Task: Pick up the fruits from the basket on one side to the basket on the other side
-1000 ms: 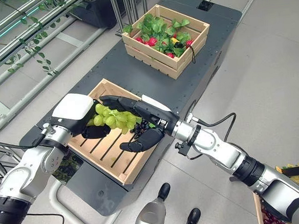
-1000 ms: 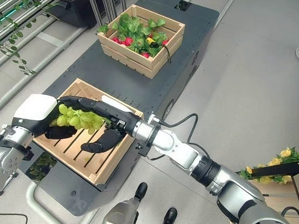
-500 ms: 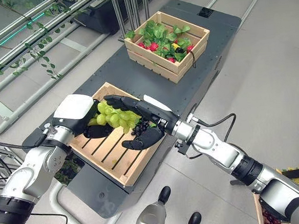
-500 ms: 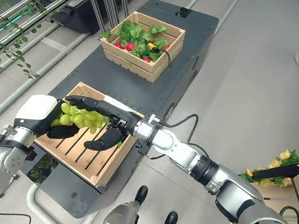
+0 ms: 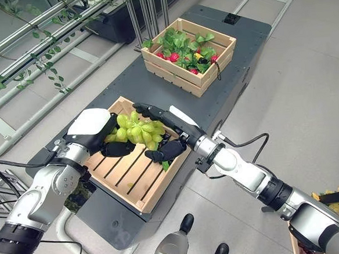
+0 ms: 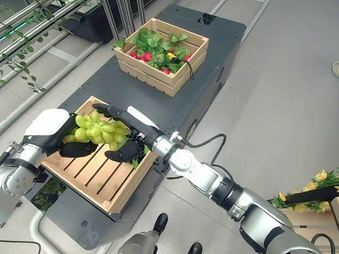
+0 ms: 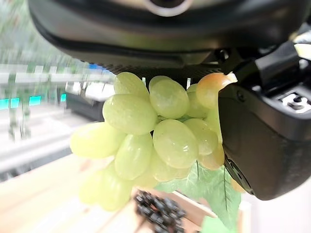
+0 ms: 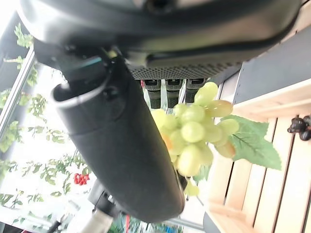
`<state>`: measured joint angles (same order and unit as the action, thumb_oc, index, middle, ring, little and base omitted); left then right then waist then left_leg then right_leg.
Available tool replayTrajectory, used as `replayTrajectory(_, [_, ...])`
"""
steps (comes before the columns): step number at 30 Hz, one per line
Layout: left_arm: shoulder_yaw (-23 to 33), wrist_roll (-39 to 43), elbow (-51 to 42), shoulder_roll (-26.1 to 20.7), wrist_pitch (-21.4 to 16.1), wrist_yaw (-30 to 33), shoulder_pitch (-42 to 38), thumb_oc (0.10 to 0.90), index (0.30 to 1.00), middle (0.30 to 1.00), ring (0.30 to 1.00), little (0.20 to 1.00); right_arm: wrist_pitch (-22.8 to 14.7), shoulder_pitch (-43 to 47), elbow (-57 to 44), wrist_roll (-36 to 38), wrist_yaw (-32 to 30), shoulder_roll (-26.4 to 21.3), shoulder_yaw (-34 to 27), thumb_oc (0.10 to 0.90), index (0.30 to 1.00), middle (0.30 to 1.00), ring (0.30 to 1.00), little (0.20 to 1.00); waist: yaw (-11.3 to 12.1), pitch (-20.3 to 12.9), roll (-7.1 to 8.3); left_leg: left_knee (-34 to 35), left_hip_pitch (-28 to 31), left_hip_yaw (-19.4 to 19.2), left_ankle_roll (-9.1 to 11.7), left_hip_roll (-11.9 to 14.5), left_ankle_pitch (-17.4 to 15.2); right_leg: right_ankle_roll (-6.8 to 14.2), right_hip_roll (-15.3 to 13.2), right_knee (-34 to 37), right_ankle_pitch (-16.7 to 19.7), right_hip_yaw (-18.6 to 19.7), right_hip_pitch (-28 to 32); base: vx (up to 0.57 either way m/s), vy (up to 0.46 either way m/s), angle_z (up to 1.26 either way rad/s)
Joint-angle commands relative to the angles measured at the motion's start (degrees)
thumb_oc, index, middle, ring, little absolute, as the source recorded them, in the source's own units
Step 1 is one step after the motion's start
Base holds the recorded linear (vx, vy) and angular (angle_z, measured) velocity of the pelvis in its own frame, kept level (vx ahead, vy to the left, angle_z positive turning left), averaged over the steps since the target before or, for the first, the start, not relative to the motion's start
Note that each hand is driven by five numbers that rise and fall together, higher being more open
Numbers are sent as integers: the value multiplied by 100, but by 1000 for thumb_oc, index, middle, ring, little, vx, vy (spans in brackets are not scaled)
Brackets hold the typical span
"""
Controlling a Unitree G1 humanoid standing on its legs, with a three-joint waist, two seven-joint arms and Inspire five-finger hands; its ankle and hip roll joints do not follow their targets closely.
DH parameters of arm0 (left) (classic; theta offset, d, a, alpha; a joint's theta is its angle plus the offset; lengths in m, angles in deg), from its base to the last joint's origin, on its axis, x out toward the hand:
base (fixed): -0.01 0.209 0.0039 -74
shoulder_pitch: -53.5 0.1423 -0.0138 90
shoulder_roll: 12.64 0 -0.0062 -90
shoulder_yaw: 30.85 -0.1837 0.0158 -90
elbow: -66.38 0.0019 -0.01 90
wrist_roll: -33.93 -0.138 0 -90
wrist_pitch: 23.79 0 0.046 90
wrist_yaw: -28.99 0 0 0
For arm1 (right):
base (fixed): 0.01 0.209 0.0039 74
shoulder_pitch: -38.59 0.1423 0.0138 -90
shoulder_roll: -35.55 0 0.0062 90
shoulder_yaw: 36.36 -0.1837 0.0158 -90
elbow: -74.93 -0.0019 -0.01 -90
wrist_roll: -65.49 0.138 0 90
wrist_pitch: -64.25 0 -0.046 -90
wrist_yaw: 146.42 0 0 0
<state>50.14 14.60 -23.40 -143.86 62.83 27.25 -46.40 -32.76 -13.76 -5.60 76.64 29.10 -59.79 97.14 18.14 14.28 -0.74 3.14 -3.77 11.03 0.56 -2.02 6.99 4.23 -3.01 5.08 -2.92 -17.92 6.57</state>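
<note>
green grape bunch (image 5: 136, 130) is held up over the near wooden crate (image 5: 129, 176), between both hands. left hand (image 5: 94, 129) is on the bunch's outer side, white cover on top, dark fingers curled under the grapes. right hand (image 5: 169, 133) reaches in from the other side, fingers laid along the top of the bunch and thumb curled below, but it isn't gripping the bunch yet. which hand carries the load: the left.

hard to make out:
- left hand's fingertips are mostly hidden under the grapes in the eye views; the left wrist view has the grapes (image 7: 155, 136) pressed right against the dark palm.
- the bunch's stem is hidden.
- small dark grape cluster (image 7: 158, 211) lies in the near crate below the bunch, and a green leaf (image 8: 252, 145) hangs at the bunch's lower side; whether the leaf is attached to it is unclear.
- a small dark object (image 8: 300, 127) lies on the crate slats, too small to identify.

near crate sits at the near end of the dark worktop (image 5: 129, 89), slatted floor bare apart from those. far crate (image 5: 189, 53) stands at the far end, packed with green leaves and red fruit; what lies below the leaves is covered.

no legible writing anywhere.
</note>
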Motion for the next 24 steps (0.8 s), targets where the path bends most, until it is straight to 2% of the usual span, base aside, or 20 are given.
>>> replayTrajectory(1, [57, 596, -211, 161, -110, 64, -360, 400, 300, 300, 300, 300, -401, -21, 133, -178, -342, 558, 57, 800, 900, 900, 900, 900, -3, -1174, -44, 186, 73, 239, -43, -298, -259, 35, -268, -63, 251, -64, -271, 0, 0, 0])
replayTrajectory(15, [166, 931, -403, 156, -163, -241, -305, 400, 300, 300, 300, 300, -403, -35, 114, -210, -445, 563, 55, 800, 900, 900, 900, 900, 25, -1165, -56, 186, 69, 251, -34, -295, -239, 27, -270, -63, 247, -110, -256, 0, 0, 0])
replayTrajectory(16, [145, 918, -434, 151, -149, -234, -336, 400, 300, 300, 300, 300, -402, -33, 133, -234, -446, 560, 61, 613, 620, 620, 620, 620, 27, -1164, -55, 186, 61, 254, -35, -297, -238, 28, -273, -62, 246, -117, -261, 0, 0, 0])
replayTrajectory(18, [151, 907, -448, 151, -156, -235, -337, 400, 300, 300, 300, 300, -405, -37, 140, -255, -443, 556, 56, 502, 453, 453, 453, 453, 28, -1163, -55, 186, 63, 258, -36, -298, -239, 28, -273, -68, 244, -118, -264, 0, 0, 0])
replayTrajectory(19, [163, 888, -449, 161, -175, -211, -325, 400, 300, 300, 300, 300, -418, -53, 142, -284, -450, 550, 66, 400, 300, 300, 300, 300, 26, -1158, -51, 186, 68, 260, -35, -298, -240, 25, -271, -67, 242, -115, -259, 0, 0, 0])
replayTrajectory(24, [205, 902, -491, 143, -194, -214, -297, 400, 300, 300, 300, 300, -410, -58, 115, -275, -435, 498, 84, 400, 300, 300, 300, 300, 18, -1157, -46, 186, 69, 269, -33, -302, -237, 23, -266, -62, 243, -113, -256, 0, 0, 0])
